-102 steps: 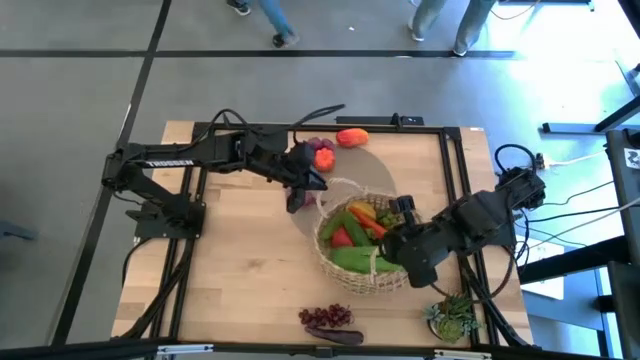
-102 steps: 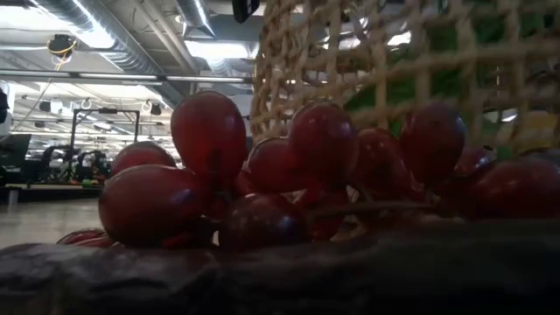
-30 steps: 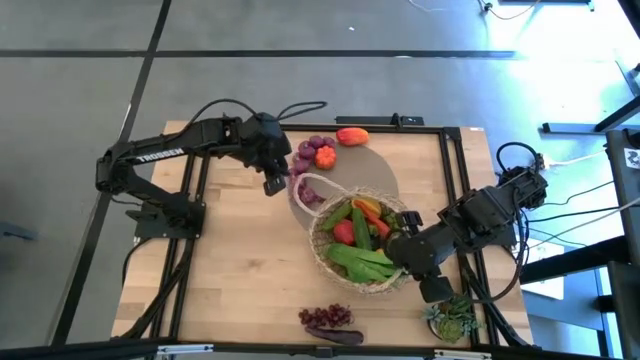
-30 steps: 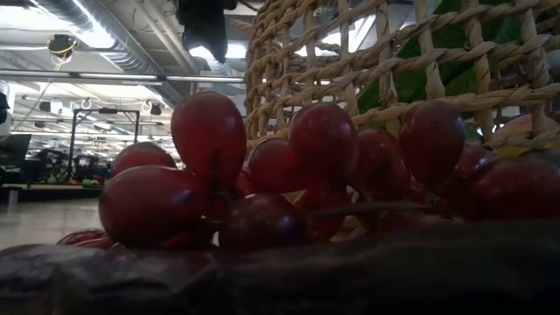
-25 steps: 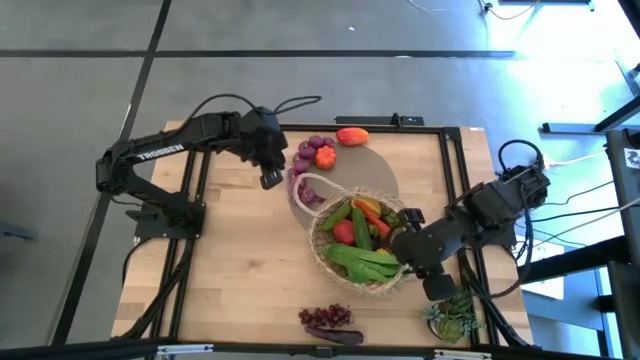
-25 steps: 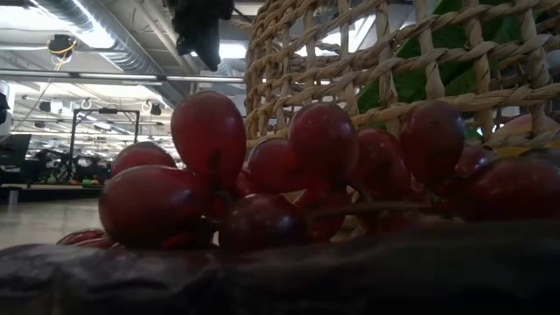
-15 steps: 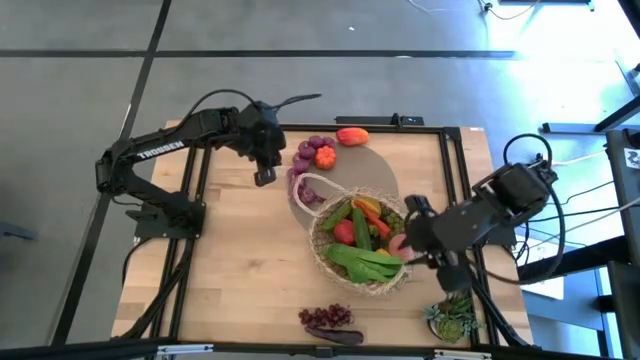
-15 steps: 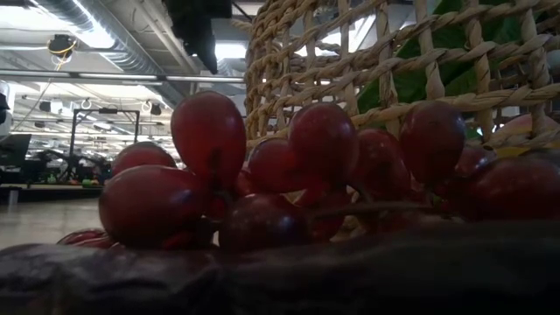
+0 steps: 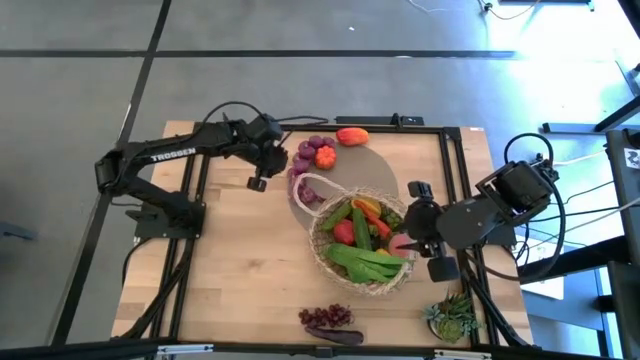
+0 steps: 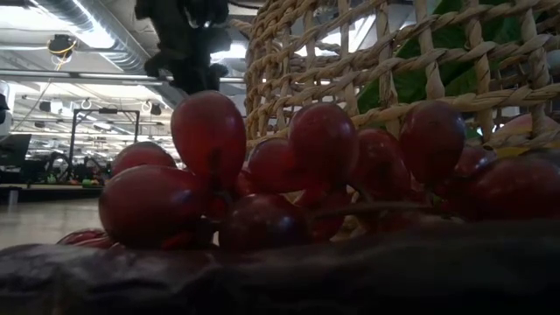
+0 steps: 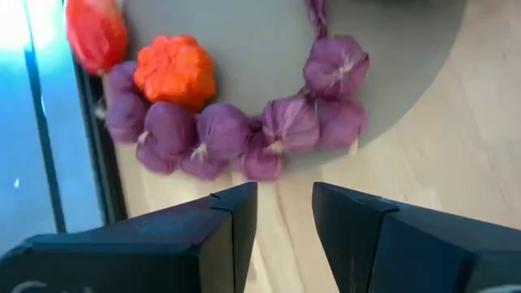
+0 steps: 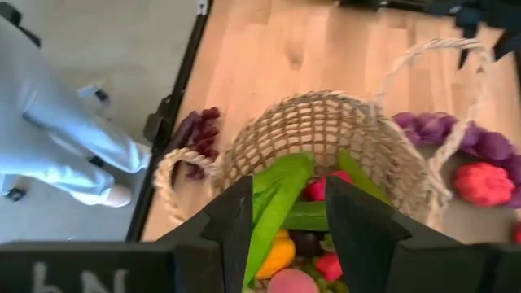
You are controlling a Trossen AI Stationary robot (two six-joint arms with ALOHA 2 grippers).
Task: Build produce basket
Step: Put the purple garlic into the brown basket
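Observation:
The tan woven basket (image 9: 330,262) stands right of the table's middle, filled with green, red and yellow produce (image 9: 355,235). A string of purple bulbs (image 11: 269,134), an orange piece (image 11: 175,69) and a red-orange piece (image 9: 351,136) lie on a grey round mat at the far side. Dark red grapes (image 9: 330,318) lie by the near edge. My left gripper (image 11: 285,195) hovers open over bare wood just left of the bulbs (image 9: 304,158). My right gripper (image 12: 286,191) hangs open above the basket's right rim (image 9: 408,250), nothing between its fingers.
A spiky green potted plant (image 9: 455,315) stands at the near right corner. The grey mat (image 9: 375,170) lies behind the basket. The basket's thin loop handle (image 9: 312,188) lies out toward the bulbs. A person's leg (image 12: 57,138) shows beyond the table's near edge. Bare wood (image 9: 240,270) spreads at the near left.
My left gripper has come down toward the table beside the purple bulbs, drifting slightly toward the left edge, and has rolled about its own pointing line. My right gripper has risen from the basket's right rim and turned. The basket and its produce have shifted a little.

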